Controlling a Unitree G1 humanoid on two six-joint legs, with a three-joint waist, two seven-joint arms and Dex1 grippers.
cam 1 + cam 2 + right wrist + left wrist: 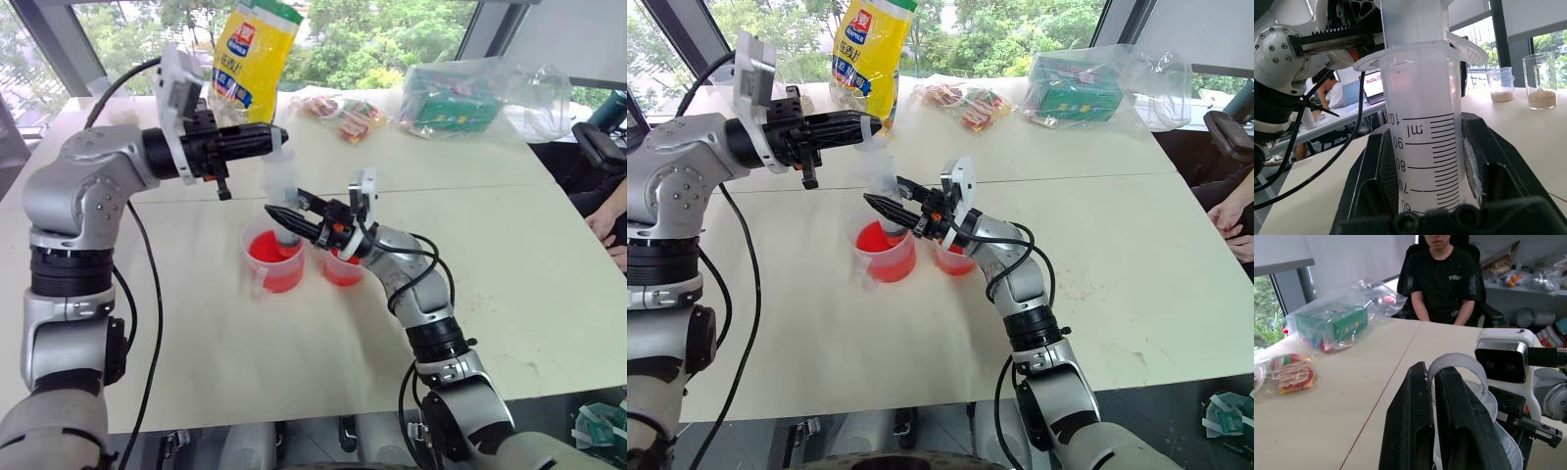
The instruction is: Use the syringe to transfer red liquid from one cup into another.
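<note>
Right wrist view: your right gripper (1432,161) clamps the clear graduated plastic syringe (1425,147); the left gripper (277,135) pinches its white plunger (1457,369), and a skewed pull could tip the handled clear plastic cup (272,257).

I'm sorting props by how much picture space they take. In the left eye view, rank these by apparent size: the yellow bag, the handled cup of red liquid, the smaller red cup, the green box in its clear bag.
1. yellow bag and green box: look alike, both farther away, so unsure.
2. handled cup.
3. smaller red cup, partly hidden by the right gripper.
</note>
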